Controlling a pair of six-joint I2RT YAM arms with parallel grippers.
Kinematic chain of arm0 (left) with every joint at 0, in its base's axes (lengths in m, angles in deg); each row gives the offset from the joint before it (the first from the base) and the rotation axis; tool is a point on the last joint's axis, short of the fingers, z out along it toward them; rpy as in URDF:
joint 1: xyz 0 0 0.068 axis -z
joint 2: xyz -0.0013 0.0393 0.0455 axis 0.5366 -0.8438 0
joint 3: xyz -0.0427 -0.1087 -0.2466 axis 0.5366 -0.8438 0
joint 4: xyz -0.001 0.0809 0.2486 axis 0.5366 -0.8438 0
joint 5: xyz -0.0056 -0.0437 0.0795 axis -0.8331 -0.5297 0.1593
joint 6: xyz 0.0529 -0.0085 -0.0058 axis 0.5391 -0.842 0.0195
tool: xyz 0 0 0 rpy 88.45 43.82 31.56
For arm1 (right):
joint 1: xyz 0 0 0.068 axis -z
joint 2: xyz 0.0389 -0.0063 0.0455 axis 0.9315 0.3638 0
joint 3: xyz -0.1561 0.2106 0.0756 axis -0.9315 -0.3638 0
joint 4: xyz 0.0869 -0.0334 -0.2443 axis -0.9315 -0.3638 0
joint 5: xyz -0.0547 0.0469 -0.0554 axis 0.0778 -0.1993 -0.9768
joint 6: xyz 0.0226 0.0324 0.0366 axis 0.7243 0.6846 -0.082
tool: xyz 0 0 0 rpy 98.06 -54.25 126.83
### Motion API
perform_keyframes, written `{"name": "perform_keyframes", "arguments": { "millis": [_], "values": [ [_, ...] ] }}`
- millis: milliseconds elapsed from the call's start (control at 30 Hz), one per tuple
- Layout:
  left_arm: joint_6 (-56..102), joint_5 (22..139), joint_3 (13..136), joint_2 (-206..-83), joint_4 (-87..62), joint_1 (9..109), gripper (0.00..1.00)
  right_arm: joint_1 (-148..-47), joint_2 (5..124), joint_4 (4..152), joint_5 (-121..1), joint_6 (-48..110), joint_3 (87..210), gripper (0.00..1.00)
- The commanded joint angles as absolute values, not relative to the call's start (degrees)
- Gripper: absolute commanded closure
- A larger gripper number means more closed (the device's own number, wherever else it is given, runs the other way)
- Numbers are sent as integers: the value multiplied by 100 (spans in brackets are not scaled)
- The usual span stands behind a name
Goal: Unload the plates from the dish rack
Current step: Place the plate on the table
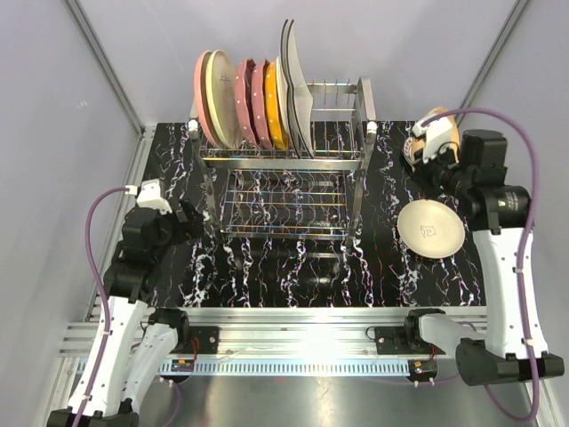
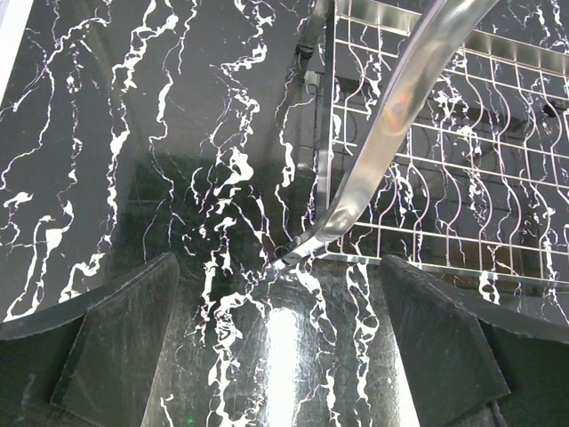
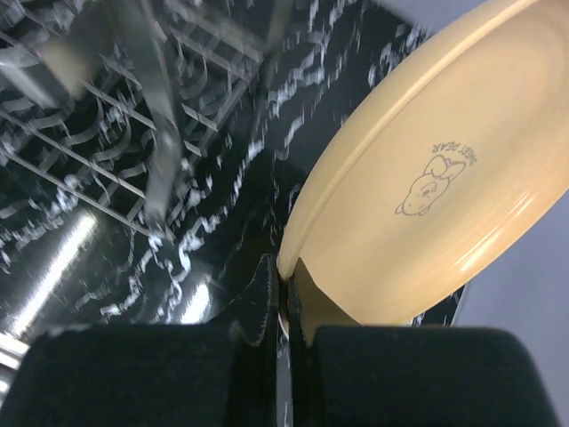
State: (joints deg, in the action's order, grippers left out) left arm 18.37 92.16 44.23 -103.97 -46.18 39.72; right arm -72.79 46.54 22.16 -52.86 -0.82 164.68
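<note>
The silver wire dish rack [image 1: 284,178] stands at the back middle of the black marbled table. Its top tier holds upright plates: pink [image 1: 203,98], cream [image 1: 220,98], maroon white-dotted [image 1: 249,102], orange [image 1: 273,116] and squarish white ones [image 1: 298,93]. My right gripper [image 1: 425,149] is right of the rack, shut on the rim of a tan plate [image 1: 442,120] held tilted above the table. The right wrist view shows the gripper [image 3: 286,276] pinching that plate [image 3: 427,178]. Another cream plate [image 1: 429,229] lies flat on the table below it. My left gripper [image 1: 189,222], open and empty, is by the rack's lower left corner.
In the left wrist view the rack's shiny corner leg [image 2: 391,116] and lower wire shelf [image 2: 462,178] lie just ahead of my open left gripper [image 2: 284,347]. Grey walls enclose the table. An aluminium rail [image 1: 293,320] runs along the near edge.
</note>
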Motion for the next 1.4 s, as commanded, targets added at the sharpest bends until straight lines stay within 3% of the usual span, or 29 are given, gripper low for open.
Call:
{"name": "perform_keyframes", "arguments": {
  "millis": [0,467,1033,1267,1367],
  "values": [
    [1929,8984,4418,-10324,-4295,3948,1,-7078,4550,2168,-5683,-828,15820,100],
    [1946,8922,4400,-10263,-4304,3957,1,-6506,5367,3002,-6097,-1498,13603,100],
    [1937,8922,4400,-10271,-4304,3948,1,-6497,6379,3776,-6834,-1709,12776,98],
    [1937,8922,4400,-10271,-4295,3948,1,-6489,6370,3794,-6941,-1761,12635,72],
    [1937,8922,4400,-10280,-4295,3948,1,-6489,6212,3654,-6871,-1718,12670,55]
  ]
}}
